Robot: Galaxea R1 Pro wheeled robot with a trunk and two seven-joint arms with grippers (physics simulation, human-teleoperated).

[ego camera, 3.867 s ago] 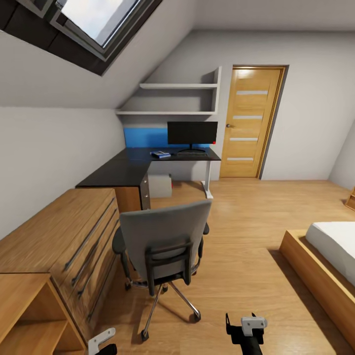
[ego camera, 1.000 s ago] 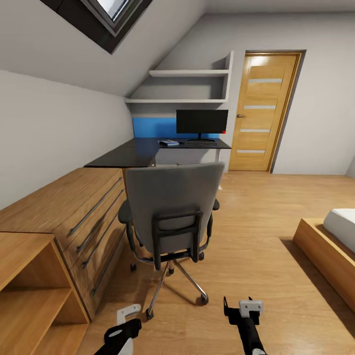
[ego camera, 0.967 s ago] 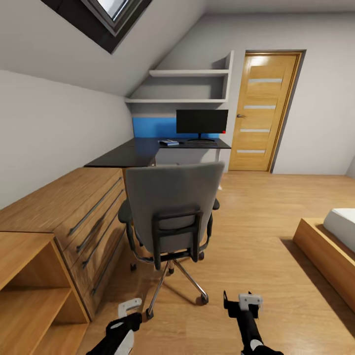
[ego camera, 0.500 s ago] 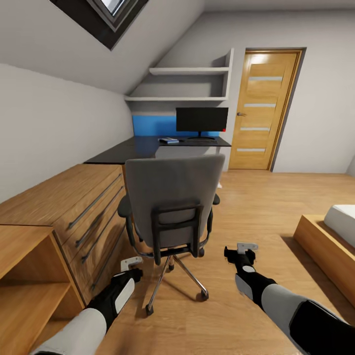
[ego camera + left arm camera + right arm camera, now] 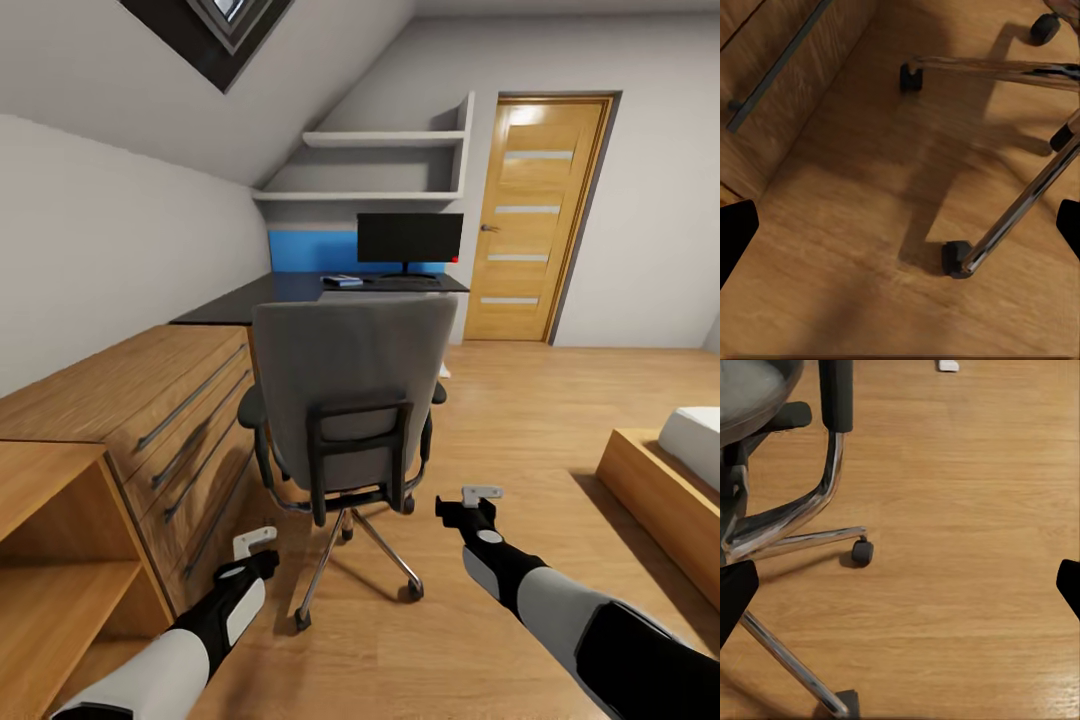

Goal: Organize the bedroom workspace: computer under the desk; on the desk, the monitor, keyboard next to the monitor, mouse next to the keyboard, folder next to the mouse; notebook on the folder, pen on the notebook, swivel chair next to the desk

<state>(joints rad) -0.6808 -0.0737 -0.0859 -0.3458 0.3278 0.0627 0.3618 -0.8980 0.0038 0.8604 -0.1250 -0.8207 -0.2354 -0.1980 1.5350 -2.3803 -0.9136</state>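
Observation:
The swivel chair (image 5: 348, 390) stands with its grey back toward me, a short way in front of the black-topped desk (image 5: 250, 302). On the desk's far end I see the monitor (image 5: 410, 238), the keyboard (image 5: 400, 283) in front of it and a small blue folder (image 5: 342, 281) beside that. The mouse, notebook and pen are too small to tell, and the chair hides the computer. My left gripper (image 5: 256, 546) is open, low by the chair's chrome base (image 5: 1020, 210). My right gripper (image 5: 470, 500) is open beside the chair's right side (image 5: 832, 405).
A light oak chest of drawers (image 5: 150, 400) and an open oak shelf unit (image 5: 50, 560) run along the left wall. A bed on an oak platform (image 5: 660, 490) sits at the right. A wooden door (image 5: 530, 215) is at the back; open wood floor lies between.
The camera has come closer to the chair. Both arms have lifted and stretched forward, so the grippers now flank the chair's base instead of sitting at the picture's lower edge.

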